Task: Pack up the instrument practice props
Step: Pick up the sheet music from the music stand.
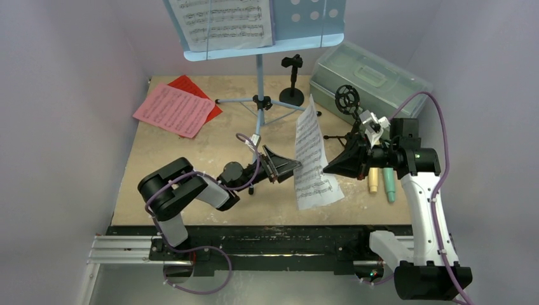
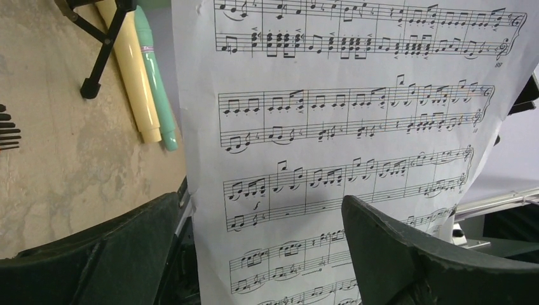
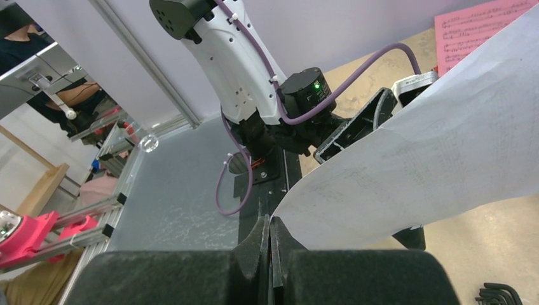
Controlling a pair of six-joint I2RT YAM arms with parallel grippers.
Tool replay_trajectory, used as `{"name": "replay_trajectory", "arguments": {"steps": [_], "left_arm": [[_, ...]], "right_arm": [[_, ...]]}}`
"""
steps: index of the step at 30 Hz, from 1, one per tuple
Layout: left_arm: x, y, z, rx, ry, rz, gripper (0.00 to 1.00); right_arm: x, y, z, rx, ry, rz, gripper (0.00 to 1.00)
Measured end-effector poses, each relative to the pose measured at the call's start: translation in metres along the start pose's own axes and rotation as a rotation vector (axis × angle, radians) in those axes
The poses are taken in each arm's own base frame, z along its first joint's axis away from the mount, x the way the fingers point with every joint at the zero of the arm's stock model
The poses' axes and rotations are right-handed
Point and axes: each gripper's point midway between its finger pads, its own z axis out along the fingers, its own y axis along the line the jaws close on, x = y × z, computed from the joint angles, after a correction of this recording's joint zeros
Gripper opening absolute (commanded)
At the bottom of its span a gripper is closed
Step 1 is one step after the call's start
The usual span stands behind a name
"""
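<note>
- Over the desk (image 1: pixel 191 152) near its front edge, right claw (image 3: pixel 270 223) is clamped shut on the upright white music page (image 1: pixel 310 152).
- Left claw (image 1: pixel 293 166) gapes empty just beside it.

printed staves and notes on white music page (image 2: pixel 356 127), no words legible

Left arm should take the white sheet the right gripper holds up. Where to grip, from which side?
Its free edge nearest the left gripper, opposite the right gripper's pinch, coming edge-on from the left. The white sheet stands upright, thin and limp, so one finger on each face is probably the only hold.
</note>
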Motion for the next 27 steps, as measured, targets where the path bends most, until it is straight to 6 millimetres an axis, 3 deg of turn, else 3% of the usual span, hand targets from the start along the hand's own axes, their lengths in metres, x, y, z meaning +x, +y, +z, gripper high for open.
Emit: {"name": "replay_trajectory", "arguments": {"steps": [7, 13, 20, 25, 27], "left_arm": [[-0.007, -0.026, -0.001, 0.057, -0.032, 0.007, 0.82], [-0.017, -0.049, -0.009, 0.104, -0.08, 0.022, 0.57], [-0.018, -0.046, -0.014, 0.093, -0.092, 0.028, 0.24], [-0.016, -0.04, -0.014, 0.078, -0.081, 0.032, 0.0], [-0.014, -0.036, -0.014, 0.07, -0.072, 0.039, 0.0]], "right_arm": [[-0.005, -0.001, -0.001, 0.005, -0.004, -0.018, 0.0], [-0.001, -0.016, -0.003, 0.069, 0.015, -0.016, 0.0], [0.009, -0.037, -0.007, 0.167, 0.047, 0.011, 0.0], [0.012, -0.04, -0.007, 0.18, 0.05, 0.009, 0.0], [0.012, -0.04, -0.007, 0.185, 0.051, 0.004, 0.0]]}}
